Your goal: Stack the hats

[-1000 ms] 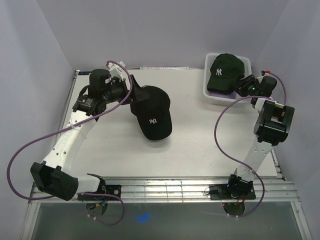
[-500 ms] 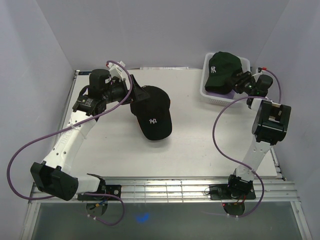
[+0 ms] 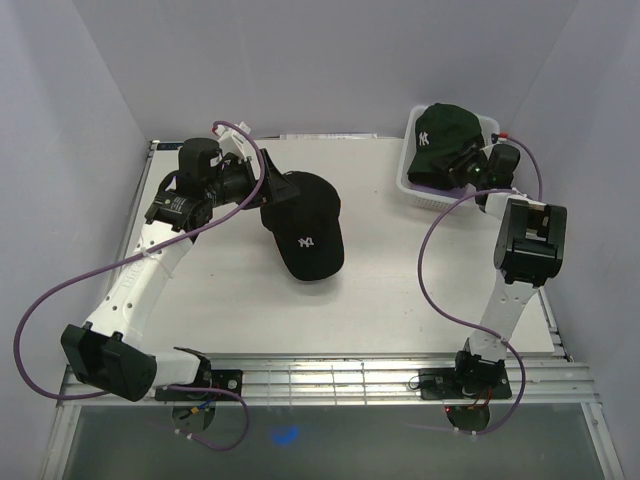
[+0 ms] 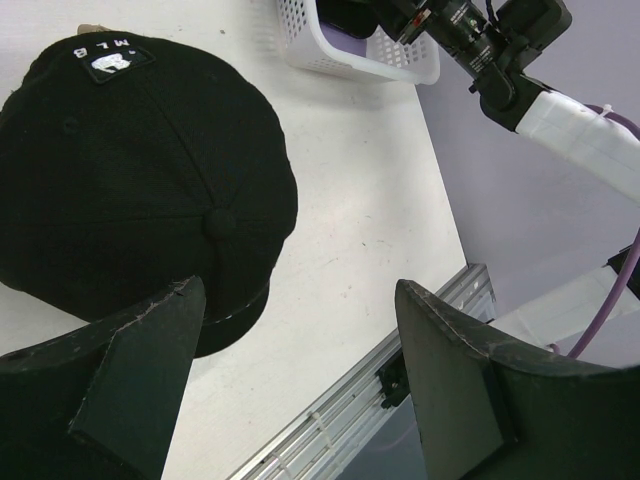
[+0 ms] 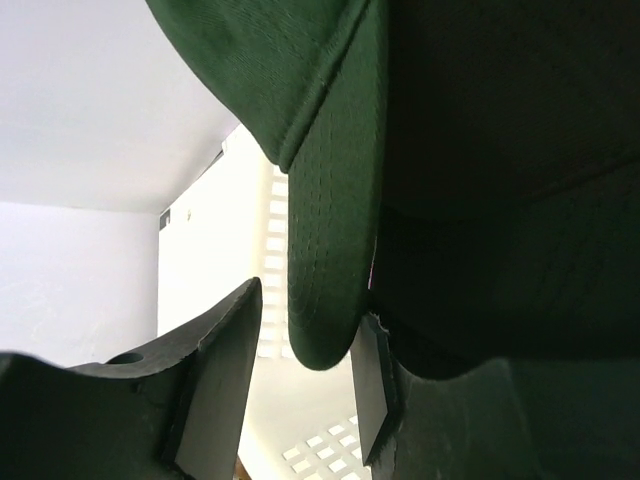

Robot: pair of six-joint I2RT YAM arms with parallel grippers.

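Looking from the top, the black hat (image 3: 305,235) lies centre-left on the table (image 3: 400,290), with the left gripper (image 3: 268,190) at its far-left edge. The dark green hat (image 3: 445,140) sits on the white basket (image 3: 412,185) far right, with the right gripper (image 3: 462,165) at it. Left wrist: jaws spread wide, empty. Right wrist: the green brim lies between the fingers (image 5: 215,380); I cannot tell whether it is pinched.

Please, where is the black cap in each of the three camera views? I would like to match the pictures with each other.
Top external: the black cap lies near the centre of the picture, logo toward the camera.
Left wrist: it fills the upper left.
Right wrist: not in it; the dark green cap covers most of that view.
Shared landmark: the white mesh basket, at the upper right from above, at the top edge in the left wrist view, and behind the brim in the right wrist view.
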